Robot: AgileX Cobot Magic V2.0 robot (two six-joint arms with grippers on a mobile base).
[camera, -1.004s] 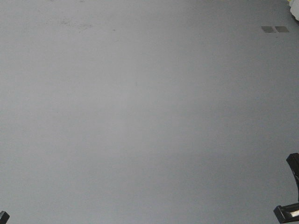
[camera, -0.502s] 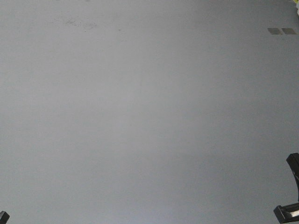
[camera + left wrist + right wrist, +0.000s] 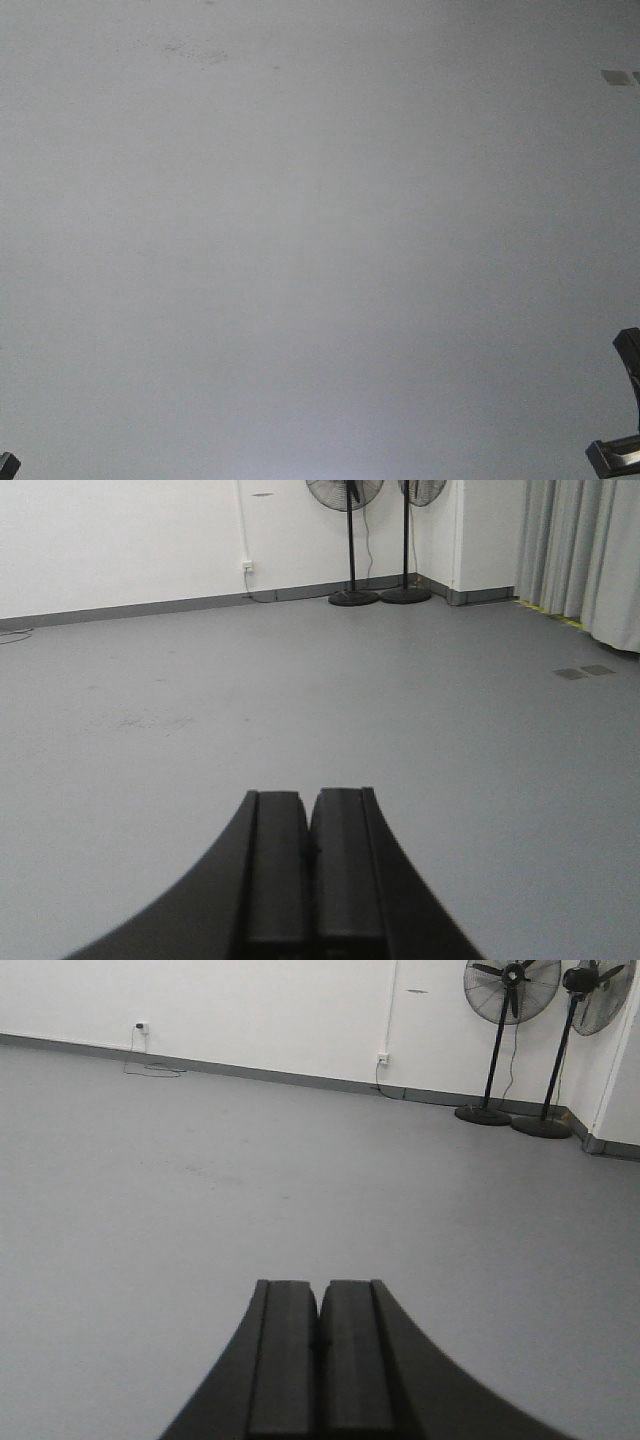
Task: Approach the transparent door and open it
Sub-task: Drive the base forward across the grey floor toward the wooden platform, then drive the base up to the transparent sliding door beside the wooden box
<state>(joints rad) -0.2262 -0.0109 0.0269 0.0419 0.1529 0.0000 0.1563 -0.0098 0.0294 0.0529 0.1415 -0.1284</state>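
Grey floor (image 3: pixel 300 670), left pincer (image 3: pixel 310 798) closed and empty, right pincer (image 3: pixel 320 1288) closed and empty

Grey floor (image 3: pixel 400 710), white walls (image 3: pixel 120 540), black fans (image 3: pixel 352 550), seemingly pale-grey curtains (image 3: pixel 585 550).

- Ahead of my left gripper (image 3: pixel 308 815) I have open grey floor (image 3: pixel 300 680) running to the far white wall (image 3: pixel 120 530).
- Just right of centre, a pedestal fan (image 3: pixel 354 598) and a second fan (image 3: pixel 405 595) stand side by side at that wall.
- A grey curtain (image 3: pixel 585 550) closes off the right side.
- Two floor plates (image 3: pixel 584 671) lie flat near it.
- Ahead of my right gripper (image 3: pixel 320 1295), a thin cable (image 3: pixel 150 1068) lies by the far left wall.
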